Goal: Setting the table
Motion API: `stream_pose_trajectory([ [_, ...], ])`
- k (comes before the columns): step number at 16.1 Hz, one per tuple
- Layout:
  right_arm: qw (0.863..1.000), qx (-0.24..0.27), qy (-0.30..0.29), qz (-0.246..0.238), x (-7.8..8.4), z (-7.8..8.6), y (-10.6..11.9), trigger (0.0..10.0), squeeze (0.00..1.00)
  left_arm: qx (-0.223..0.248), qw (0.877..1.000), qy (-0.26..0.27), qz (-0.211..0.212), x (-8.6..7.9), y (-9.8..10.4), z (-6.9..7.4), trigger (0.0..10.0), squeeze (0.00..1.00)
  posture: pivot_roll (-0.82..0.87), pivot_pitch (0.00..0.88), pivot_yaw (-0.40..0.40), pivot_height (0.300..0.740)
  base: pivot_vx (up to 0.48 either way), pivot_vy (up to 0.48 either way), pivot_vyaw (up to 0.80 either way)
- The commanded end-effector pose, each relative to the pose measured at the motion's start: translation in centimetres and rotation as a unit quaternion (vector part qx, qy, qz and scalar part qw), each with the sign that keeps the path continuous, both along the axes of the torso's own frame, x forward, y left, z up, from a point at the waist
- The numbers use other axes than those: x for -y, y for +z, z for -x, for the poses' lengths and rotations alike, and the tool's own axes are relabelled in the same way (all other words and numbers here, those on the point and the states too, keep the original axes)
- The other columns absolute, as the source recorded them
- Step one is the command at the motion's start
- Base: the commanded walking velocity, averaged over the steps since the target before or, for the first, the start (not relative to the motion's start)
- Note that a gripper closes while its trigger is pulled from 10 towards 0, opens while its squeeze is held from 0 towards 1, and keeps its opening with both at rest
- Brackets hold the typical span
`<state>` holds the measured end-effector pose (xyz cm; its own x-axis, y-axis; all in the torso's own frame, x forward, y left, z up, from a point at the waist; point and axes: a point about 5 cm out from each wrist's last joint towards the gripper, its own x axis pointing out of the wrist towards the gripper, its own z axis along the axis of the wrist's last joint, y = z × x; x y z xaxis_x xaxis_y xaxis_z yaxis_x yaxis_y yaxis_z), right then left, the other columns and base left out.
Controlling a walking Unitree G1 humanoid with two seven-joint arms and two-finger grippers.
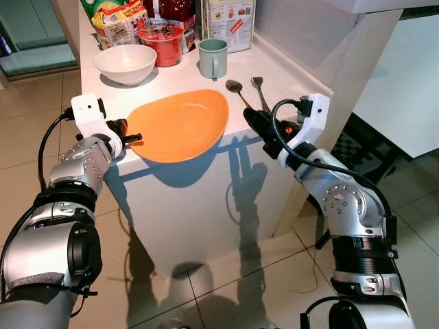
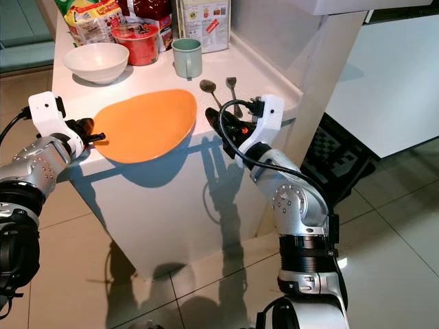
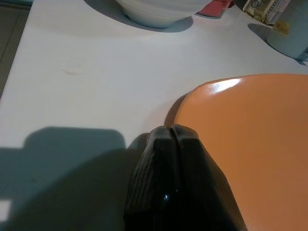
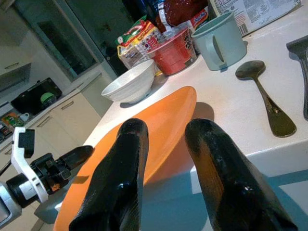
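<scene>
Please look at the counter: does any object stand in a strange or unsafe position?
Yes. The orange plate lies tilted and juts out past the front edge of the white counter, not resting flat. The left hand is at its rim, fingers closed; the right hand is open just beside it.

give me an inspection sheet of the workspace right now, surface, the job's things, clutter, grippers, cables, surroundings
Surface: white counter, sunlit, with arm shadows down its front.
Job's things: orange plate overhanging the front edge; white bowl; green mug; spoon and fork beside the plate.
Clutter: red cup, snack packets and a carton at the back.
Grippers: left gripper shut, at the plate's left rim; right gripper open, at the counter's front edge below the spoon.
Cables: black cable looped at the right wrist.
Surroundings: tiled floor; kitchen cabinets.
</scene>
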<state>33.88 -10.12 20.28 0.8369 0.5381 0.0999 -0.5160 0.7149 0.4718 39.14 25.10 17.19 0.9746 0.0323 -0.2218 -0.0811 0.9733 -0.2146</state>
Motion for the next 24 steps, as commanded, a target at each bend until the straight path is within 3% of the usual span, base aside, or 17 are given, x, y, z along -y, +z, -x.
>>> stream_pose_trajectory([
  [1, 1.0, -0.002, -0.006, 0.003, -0.2, -0.1, -0.4, 10.0, 0.0, -0.048, 0.999, -0.003, 0.001, 0.2, -2.1, 0.6, 0.0, 0.0, 0.11, 0.05, 0.035, 0.74, 0.0, 0.0, 0.0],
  [6, 1.0, -0.021, -0.01, 0.003, -1.4, -0.6, -1.4, 10.0, 0.0, -0.044, 0.999, -0.004, 0.001, 0.3, -1.8, 0.5, 0.0, 0.0, 0.13, 0.049, 0.037, 0.74, 0.0, 0.0, 0.0],
  [12, 0.998, -0.013, -0.046, 0.036, -1.2, -1.2, -1.9, 10.0, 0.0, -0.044, 0.999, -0.002, -0.001, 0.0, -1.8, 0.5, 0.0, 0.0, 0.13, 0.053, 0.04, 0.74, 0.0, 0.0, 0.0],
  [13, 0.997, 0.011, -0.062, 0.052, -1.0, -1.4, -1.6, 0.0, 0.0, -0.044, 0.999, -0.003, -0.001, 0.0, -1.8, 0.5, 0.0, 0.0, 0.13, 0.053, 0.039, 0.74, 0.0, 0.0, 0.0],
  [16, 0.986, 0.074, -0.108, 0.105, -0.5, -1.5, -0.6, 0.0, 0.0, -0.042, 0.999, -0.003, 0.001, 0.1, -1.8, 0.5, 0.0, 0.0, 0.13, 0.051, 0.038, 0.74, 0.0, 0.0, 0.0],
  [22, 0.985, 0.072, -0.114, 0.107, -0.8, -1.7, -1.0, 0.0, 0.0, -0.042, 0.999, -0.006, 0.001, 0.2, -1.7, 0.5, 0.0, 0.0, 0.13, 0.054, 0.038, 0.74, 0.0, 0.0, 0.0],
  [23, 0.984, 0.068, -0.117, 0.113, -0.8, -1.8, -1.1, 0.5, 0.0, -0.042, 0.999, -0.005, 0.001, 0.2, -1.7, 0.5, 0.0, 0.0, 0.13, 0.056, 0.038, 0.74, 0.0, 0.0, 0.0],
  [24, 0.985, 0.066, -0.116, 0.111, -0.8, -1.8, -1.1, 10.0, 0.21, -0.042, 0.999, -0.005, 0.001, 0.2, -1.7, 0.5, 0.0, 0.0, 0.13, 0.058, 0.039, 0.74, 0.0, 0.0, 0.0],
])
